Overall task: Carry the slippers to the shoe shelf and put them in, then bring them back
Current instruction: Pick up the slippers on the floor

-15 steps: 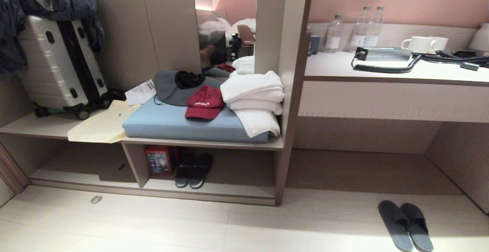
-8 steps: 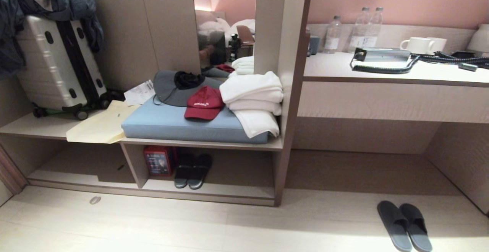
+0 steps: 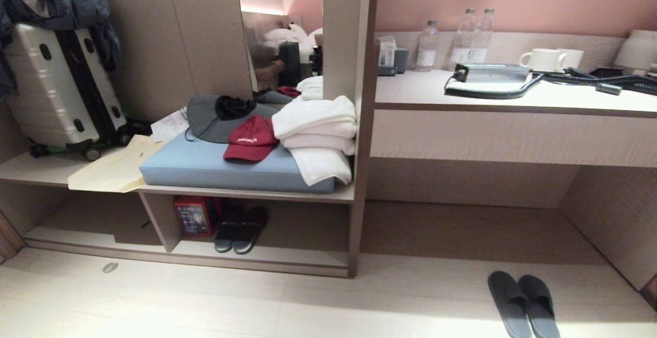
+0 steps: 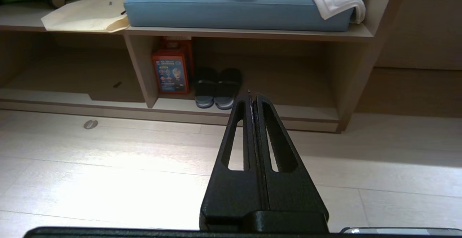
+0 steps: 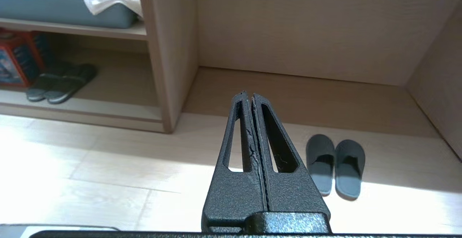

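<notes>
A second pair of slippers is seen in the shelf's right compartment, the left claw and right claw are pressed closed, empty, and the slippers lie on the floor at right.

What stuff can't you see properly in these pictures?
- Slippers on the floor, head view: the heels are cut off by the picture's bottom edge.
- Second pair in the shoe shelf, head view: the backs sit in deep shadow.
- Red box, head view: its print is too small to read.
- Suitcase, head view: clothes cover its top.
- Left hand and right hand: missing from the head view.
</notes>
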Motion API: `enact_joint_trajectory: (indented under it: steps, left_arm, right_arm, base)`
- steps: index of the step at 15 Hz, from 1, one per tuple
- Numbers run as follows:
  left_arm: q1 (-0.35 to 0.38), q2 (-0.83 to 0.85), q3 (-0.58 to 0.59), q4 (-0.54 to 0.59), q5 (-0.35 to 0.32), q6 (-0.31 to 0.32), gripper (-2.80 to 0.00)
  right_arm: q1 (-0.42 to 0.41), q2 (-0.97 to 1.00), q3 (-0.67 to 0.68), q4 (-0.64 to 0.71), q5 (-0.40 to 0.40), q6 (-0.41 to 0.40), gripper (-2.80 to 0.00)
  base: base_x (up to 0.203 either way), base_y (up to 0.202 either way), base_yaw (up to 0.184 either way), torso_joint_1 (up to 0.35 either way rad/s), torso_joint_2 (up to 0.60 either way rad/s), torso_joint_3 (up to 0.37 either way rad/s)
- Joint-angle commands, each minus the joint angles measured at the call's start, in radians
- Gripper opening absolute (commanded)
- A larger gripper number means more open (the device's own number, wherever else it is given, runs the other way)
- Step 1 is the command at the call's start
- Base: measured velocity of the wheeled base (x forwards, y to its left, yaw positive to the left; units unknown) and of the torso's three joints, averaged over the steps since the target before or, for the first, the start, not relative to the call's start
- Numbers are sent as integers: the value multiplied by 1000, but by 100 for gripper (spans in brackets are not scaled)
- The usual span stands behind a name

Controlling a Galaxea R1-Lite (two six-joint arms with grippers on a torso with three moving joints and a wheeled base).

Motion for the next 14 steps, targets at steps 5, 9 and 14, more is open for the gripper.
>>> enact_joint_trajectory:
  steps: [5, 9, 14]
  left_arm:
    - [0, 2, 2, 0, 0, 0, -280]
    - [0, 2, 2, -2, 0, 0, -280]
    - [0, 2, 2, -2, 0, 0, -280]
  right_arm:
    - [0, -2, 0, -1, 0, 0, -280]
    - [0, -2, 0, 1, 0, 0, -280]
    - [0, -2, 0, 1, -2, 1, -280]
  base:
    - [0, -197, 3, 2, 4, 2]
    - [0, -196, 2, 3, 3, 2]
    - [0, -197, 2, 3, 1, 4]
